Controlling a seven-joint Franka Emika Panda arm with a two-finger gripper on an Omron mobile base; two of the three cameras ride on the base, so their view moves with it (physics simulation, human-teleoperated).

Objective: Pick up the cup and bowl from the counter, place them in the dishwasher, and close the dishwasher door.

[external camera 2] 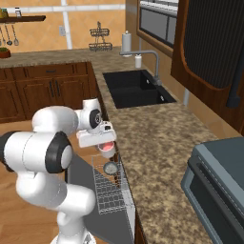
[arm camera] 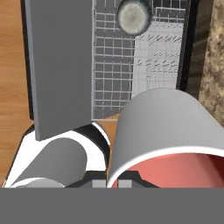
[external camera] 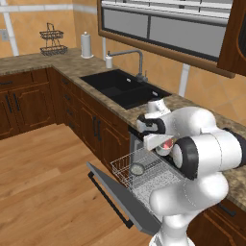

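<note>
Gripper (external camera 2: 106,143) clamps cup (arm camera: 166,131) tilted, mouth toward the camera.

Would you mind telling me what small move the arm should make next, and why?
Probably lower the cup into the white wire rack. The end effector is shut on the cup above the open dishwasher door, and the bowl already sits in the rack, so the cup likely goes beside it.

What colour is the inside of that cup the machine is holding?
Pinkish-red inside the white cup, clearest in the hand view, where the gripper clamps its rim.
</note>
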